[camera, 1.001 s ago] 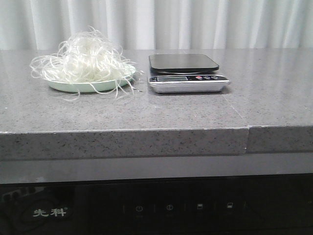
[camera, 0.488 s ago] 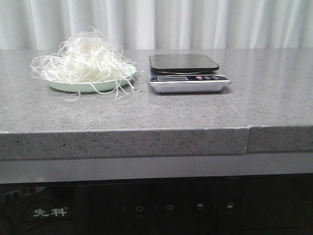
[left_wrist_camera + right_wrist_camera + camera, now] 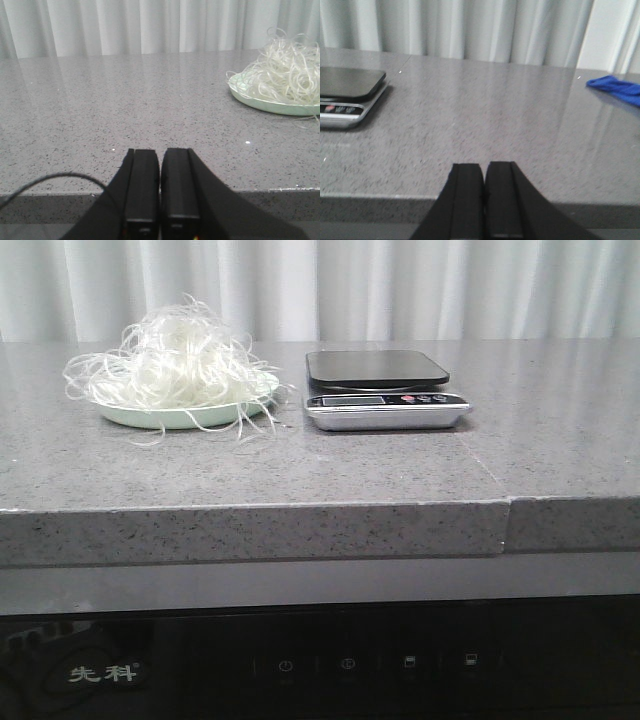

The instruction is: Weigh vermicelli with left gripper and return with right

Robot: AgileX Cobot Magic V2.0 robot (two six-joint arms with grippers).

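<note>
Translucent white vermicelli [image 3: 170, 365] sits as a fluffy tangle on our mint-green plate [image 3: 170, 418], curly loops spilling over, just left of the scale [image 3: 383, 390]. Our left gripper [image 3: 161, 185] and right gripper [image 3: 484, 195] are pressed together.

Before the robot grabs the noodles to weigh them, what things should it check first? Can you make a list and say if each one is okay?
1. Vermicelli piled on the green plate, ready to pick: ok.
2. Scale platform bare, nothing on it: ok.
3. Scale beside the plate, not touching it: ok.
4. Left gripper open for the grab: not ok, its fingers are closed together and it sits back at the counter's near edge.
5. Right gripper out of the way: ok, it is closed, empty and back at the near edge.
6. Scale display switched on and at zero: cannot tell, too small to read.
</note>
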